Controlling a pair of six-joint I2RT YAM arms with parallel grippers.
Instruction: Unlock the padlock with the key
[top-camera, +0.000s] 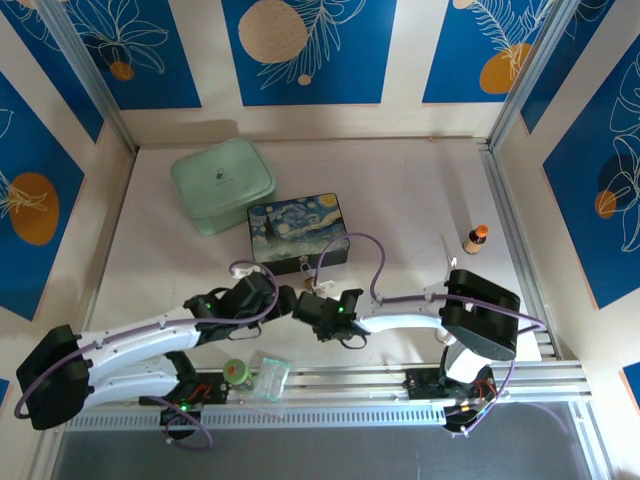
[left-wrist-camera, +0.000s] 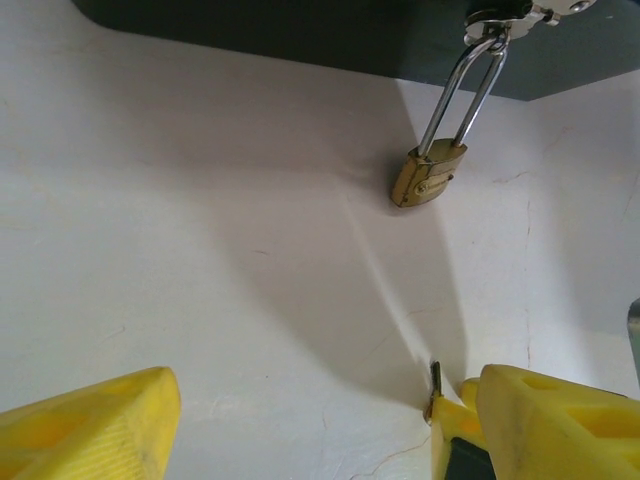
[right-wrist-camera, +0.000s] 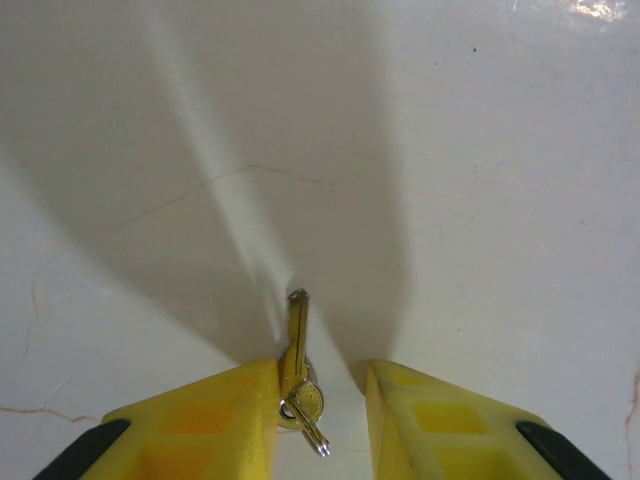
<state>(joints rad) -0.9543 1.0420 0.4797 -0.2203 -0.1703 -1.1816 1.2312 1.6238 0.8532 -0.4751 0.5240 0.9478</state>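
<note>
right gripper (right-wrist-camera: 320, 372): jaws narrow around the key (right-wrist-camera: 296, 335), a gap on one side. key: on the table, light, thin, stiff, probably slippery; best pinched at its head. left gripper (left-wrist-camera: 320, 435): wide, empty. padlock (left-wrist-camera: 428, 176): beyond, shackled to the painted box (top-camera: 297, 232).

key (left-wrist-camera: 437, 382): bow mostly behind fingers (left-wrist-camera: 452, 428) | padlock (left-wrist-camera: 428, 178): shackle top seemingly under hasp (left-wrist-camera: 505, 14)

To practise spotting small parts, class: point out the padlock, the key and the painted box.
padlock (left-wrist-camera: 428, 176): left wrist view, on its brass body.
key (right-wrist-camera: 296, 335): right wrist view, on its blade.
painted box (top-camera: 297, 228): top external view, on its lid.
</note>
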